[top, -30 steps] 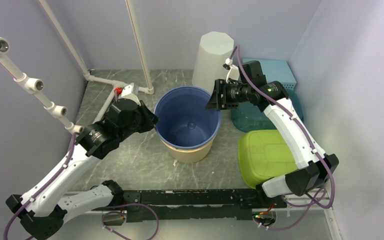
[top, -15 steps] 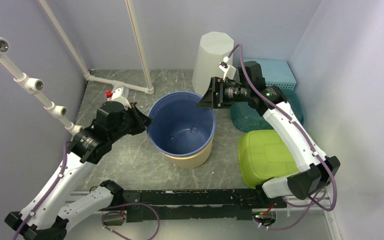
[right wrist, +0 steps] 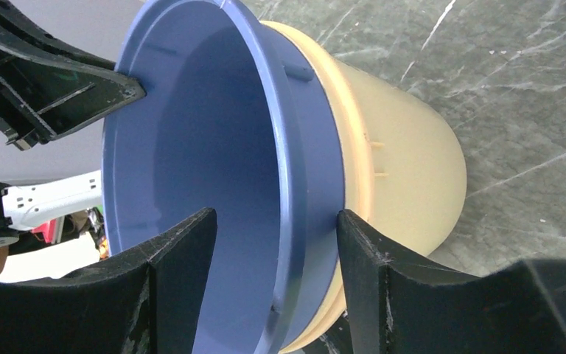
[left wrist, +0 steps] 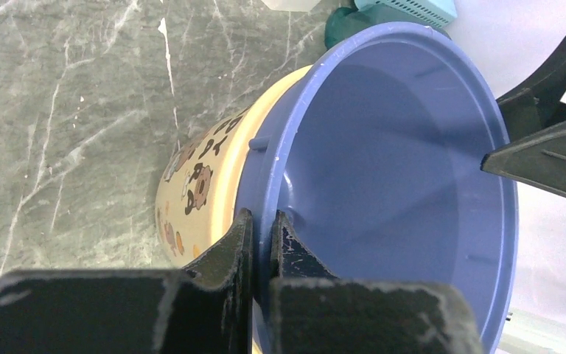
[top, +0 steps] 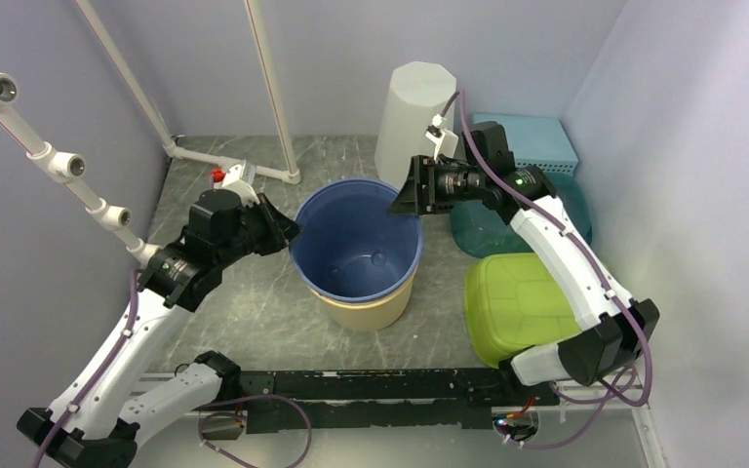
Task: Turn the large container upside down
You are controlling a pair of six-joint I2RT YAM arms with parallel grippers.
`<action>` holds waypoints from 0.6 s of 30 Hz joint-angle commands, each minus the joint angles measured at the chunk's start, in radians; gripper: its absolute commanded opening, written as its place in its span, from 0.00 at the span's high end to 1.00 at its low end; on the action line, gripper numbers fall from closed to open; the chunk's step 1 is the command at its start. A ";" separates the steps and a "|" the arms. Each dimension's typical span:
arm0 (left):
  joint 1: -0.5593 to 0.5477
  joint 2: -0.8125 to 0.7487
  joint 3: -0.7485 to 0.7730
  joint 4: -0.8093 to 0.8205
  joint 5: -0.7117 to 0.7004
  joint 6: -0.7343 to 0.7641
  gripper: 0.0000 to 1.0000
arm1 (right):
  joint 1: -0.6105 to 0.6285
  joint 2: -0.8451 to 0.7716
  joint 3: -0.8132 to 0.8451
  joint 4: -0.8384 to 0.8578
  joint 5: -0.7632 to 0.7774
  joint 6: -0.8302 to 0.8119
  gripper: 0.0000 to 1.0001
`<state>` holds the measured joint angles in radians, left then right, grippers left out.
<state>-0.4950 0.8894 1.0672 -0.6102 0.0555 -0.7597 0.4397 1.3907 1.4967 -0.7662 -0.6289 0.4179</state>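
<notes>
Left wrist view: our left gripper [left wrist: 263,225] pinches the blue bucket [left wrist: 398,169] at its rim; our right gripper [right wrist: 274,220] straddles that rim, jaws apart.

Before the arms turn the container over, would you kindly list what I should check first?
1. Left gripper shut on the blue plastic bucket rim: ok.
2. Right gripper closed on the opposite rim: not ok; its jaws straddle the wall, open.
3. Bucket empty: ok, nothing visible inside.
4. Bucket free of the cream printed pot: not ok, nested in it.
5. Clearance from the tall white container behind: cannot tell.
</notes>
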 commanded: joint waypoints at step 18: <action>-0.007 0.002 0.050 0.272 0.159 -0.013 0.97 | 0.100 0.110 0.114 -0.147 0.177 -0.035 1.00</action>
<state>-0.4805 0.8970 1.0531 -0.5278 0.0673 -0.7643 0.4931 1.4727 1.5749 -0.8806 -0.3950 0.3309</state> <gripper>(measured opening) 0.087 0.058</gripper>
